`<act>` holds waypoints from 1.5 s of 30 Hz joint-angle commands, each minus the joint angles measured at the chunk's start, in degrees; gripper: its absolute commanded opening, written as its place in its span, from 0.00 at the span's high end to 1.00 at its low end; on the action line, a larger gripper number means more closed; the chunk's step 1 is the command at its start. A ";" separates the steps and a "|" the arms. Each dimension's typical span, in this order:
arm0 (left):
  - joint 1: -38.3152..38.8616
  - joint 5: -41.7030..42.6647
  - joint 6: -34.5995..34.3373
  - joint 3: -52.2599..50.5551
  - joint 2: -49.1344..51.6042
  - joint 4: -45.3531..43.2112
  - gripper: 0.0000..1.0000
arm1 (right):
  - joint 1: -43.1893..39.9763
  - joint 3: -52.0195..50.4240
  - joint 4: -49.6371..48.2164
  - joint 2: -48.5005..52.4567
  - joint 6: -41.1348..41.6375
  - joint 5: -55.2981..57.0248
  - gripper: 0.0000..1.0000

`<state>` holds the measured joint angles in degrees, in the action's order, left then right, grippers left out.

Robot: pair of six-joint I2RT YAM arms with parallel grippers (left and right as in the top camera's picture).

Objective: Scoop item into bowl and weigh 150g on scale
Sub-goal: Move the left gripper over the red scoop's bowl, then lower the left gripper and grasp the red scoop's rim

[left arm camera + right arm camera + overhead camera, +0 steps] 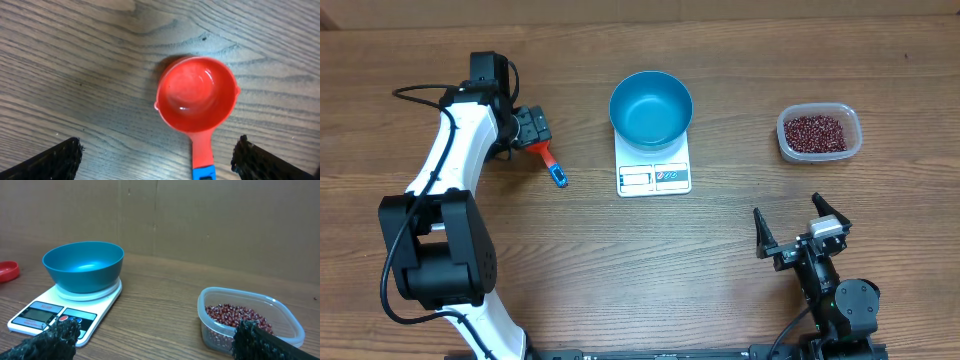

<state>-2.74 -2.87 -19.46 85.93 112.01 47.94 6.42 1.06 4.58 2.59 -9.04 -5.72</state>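
1. Scooping has not begun: the left gripper (533, 128) hangs spread wide above the red scoop (196, 95), holding nothing, likely lined up to grasp it.
2. The blue bowl (651, 108) sits empty on the scale (654, 176), ready for weighing.
3. The beans (817, 131) lie in the clear tub (856, 122), well apart from the bowl.
4. The right gripper (796, 225) sits near the tub, jaws wide, empty.

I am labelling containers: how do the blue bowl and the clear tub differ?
The bowl is round and opaque blue; the tub is a clear rounded rectangle. The bowl is empty, on the scale; the tub holds beans, on the table. Both are open on top.
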 commanded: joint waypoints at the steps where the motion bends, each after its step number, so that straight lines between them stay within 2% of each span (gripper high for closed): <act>1: -0.31 -0.74 -2.80 1.22 0.20 -0.37 0.00 | -0.09 -0.59 -0.24 0.07 0.07 0.48 0.00; 16: -0.76 -3.74 -5.90 0.66 0.22 -0.44 0.00 | -0.09 -0.59 -0.22 0.07 0.07 0.48 0.00; 29: -0.79 -3.34 -5.88 0.35 6.36 -0.79 0.00 | -0.09 -0.59 -0.22 0.07 0.07 0.48 0.00; 45: -0.79 -3.72 -5.86 0.37 6.75 -2.29 0.00 | -0.09 -0.59 -0.24 0.07 0.07 0.48 0.00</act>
<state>-3.16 -5.67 -24.10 85.86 118.76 45.89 6.42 1.06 4.58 2.59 -9.02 -5.69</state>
